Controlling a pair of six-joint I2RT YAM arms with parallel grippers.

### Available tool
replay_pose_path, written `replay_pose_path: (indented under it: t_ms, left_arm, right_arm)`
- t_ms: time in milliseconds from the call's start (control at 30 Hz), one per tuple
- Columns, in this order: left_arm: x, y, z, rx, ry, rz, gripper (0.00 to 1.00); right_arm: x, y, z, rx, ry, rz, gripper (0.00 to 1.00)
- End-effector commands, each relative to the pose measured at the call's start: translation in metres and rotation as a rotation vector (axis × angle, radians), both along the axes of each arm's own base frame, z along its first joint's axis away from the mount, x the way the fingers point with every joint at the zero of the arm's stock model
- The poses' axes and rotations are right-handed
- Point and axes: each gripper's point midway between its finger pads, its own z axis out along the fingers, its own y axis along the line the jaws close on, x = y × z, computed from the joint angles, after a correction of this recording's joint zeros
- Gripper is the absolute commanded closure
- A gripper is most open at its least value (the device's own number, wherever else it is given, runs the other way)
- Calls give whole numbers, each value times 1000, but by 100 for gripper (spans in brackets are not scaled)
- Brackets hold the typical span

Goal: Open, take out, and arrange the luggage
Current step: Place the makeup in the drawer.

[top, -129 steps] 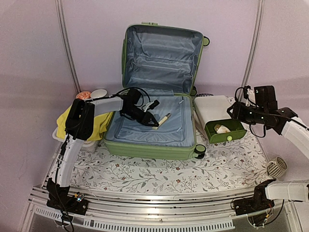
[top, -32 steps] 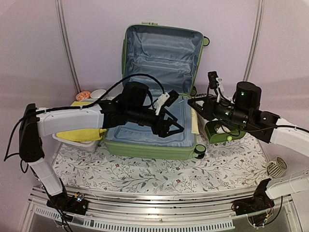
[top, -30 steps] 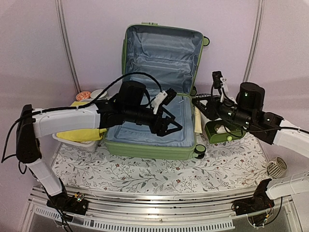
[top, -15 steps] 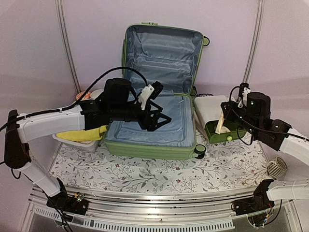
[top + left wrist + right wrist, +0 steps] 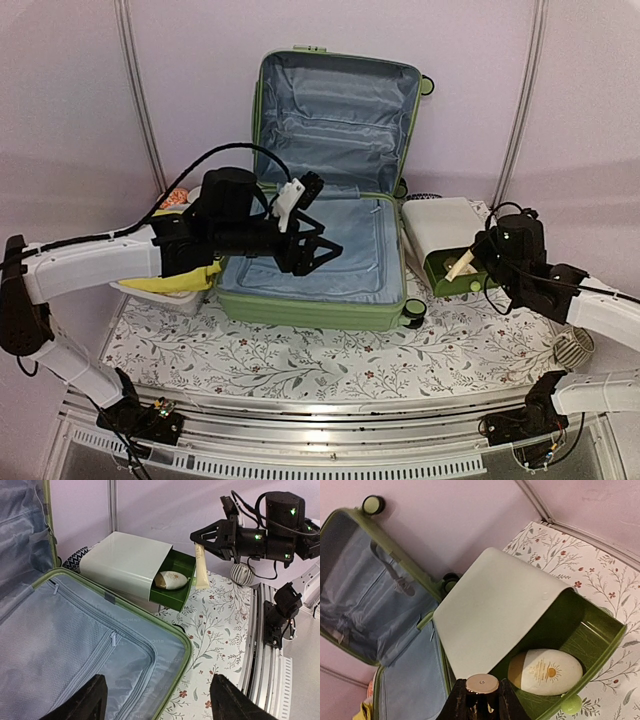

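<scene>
Both arms have drawn back from the middle of the luggage since a second ago: the left gripper [image 5: 322, 246] has slid toward the luggage's left side, and the right gripper [image 5: 474, 260] has swung away from the luggage's right rim to the box beside it. The cream tube [image 5: 461, 266] that lay inside the luggage a few seconds ago is now clamped between the right fingers, cap end up in the right wrist view [image 5: 481, 684]. It hangs tilted over the green drawer [image 5: 592, 630].

The left gripper's jaws stand wide apart with nothing between them, and it hovers over the luggage's lower half.

The drawer is pulled out of its pale box [image 5: 438, 222], just right of the luggage, and an oval cream bottle [image 5: 545, 671] lies in it.

The luggage [image 5: 310, 310] lies open at the back middle of the floral mat [image 5: 300, 360], its lid upright against the wall and its grey-blue lining showing. A yellow cloth [image 5: 175, 282] sits just left of the luggage.
</scene>
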Motion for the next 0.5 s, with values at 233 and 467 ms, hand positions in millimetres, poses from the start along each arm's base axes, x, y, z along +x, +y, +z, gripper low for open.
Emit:
replay_pose_path:
  t_ms: [233,467]
  left_arm:
    - [3,12,14,-41,-39,26,28]
    - [4,12,16,-44,-44,22,28]
  right_arm:
    - [-7,-41,-27,207,-33,-315,91]
    - [6,-40,-30,208,-15,-368,90]
